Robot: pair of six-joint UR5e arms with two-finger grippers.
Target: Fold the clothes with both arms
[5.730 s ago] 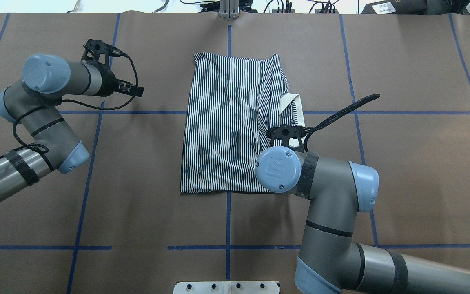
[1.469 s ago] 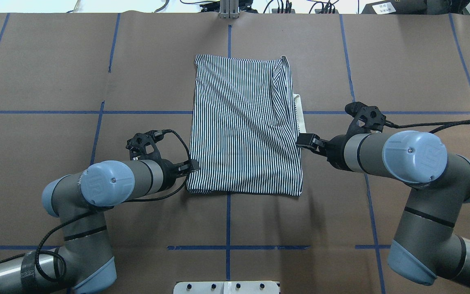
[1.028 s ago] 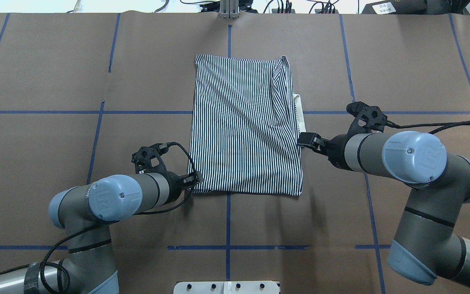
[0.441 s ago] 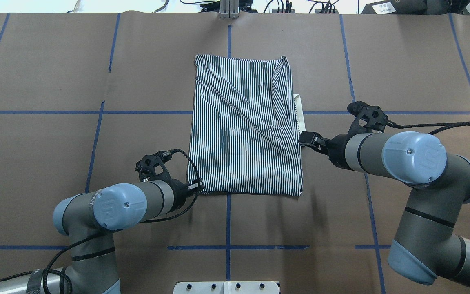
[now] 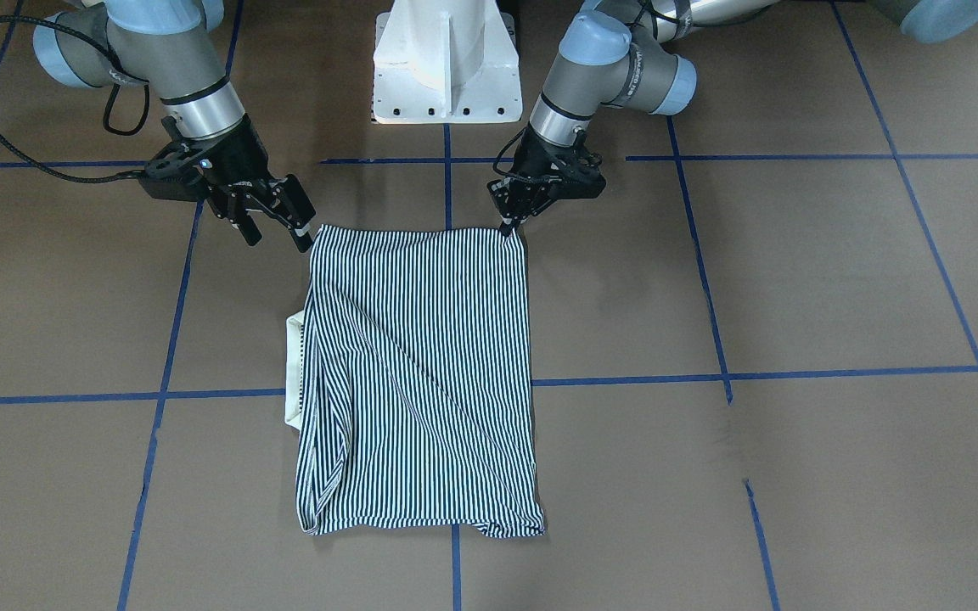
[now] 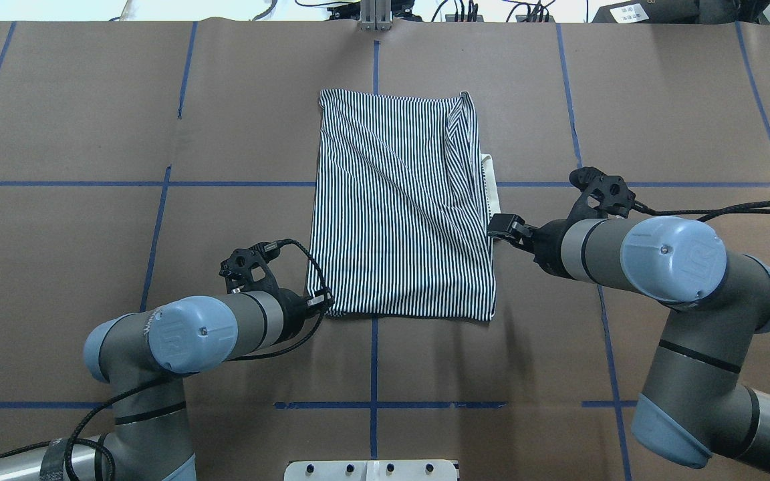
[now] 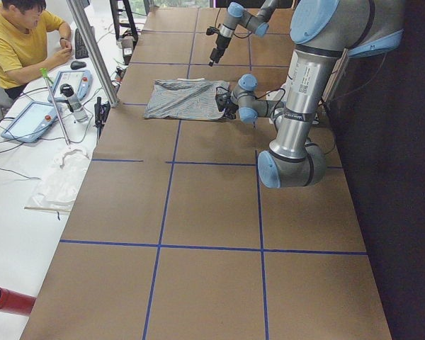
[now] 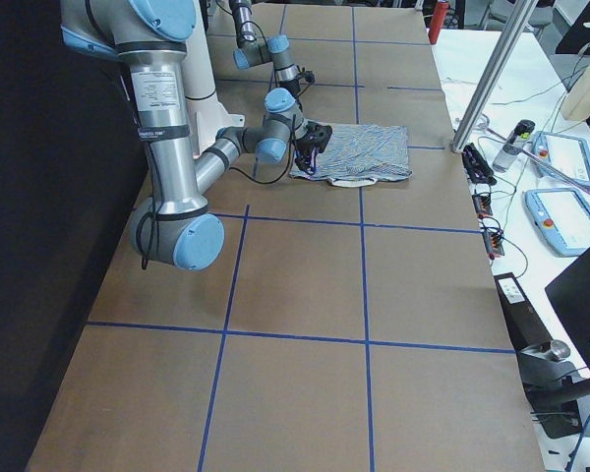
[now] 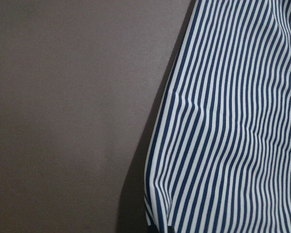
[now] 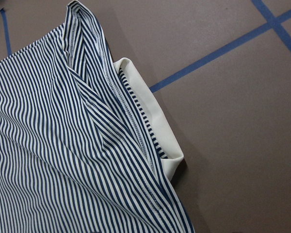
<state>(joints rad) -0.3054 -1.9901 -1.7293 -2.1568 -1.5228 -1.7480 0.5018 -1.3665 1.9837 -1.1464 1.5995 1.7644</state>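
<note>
left claw (image 5: 508, 226): you will find its fingers drawn together on the corner of the shirt (image 5: 421, 373) nearest the robot, on the robot's left side. the wrist camera on that arm shows only the striped edge and bare bench beside it, with a shadow under the cloth edge.

right claw (image 5: 275, 231): fingers apart, holding nothing. in the overhead view it sits just beside the shirt's right edge, close to the collar (image 5: 292, 365). whether it touches the cloth cannot be told.

shirt: you have it folded into a narrow rectangle at the middle of the bench (image 5: 795, 280), long side running away from the robot. it lies flat, with a diagonal crease across the top layer. the cream collar pokes out from under the stripes along the right edge. sleeve hems lie folded in along that same side.

bench: brown covering marked off with blue tape lines (image 5: 795, 373). the shirt lies across two of them. the white base (image 5: 446, 59) stands at the robot's end.
</note>
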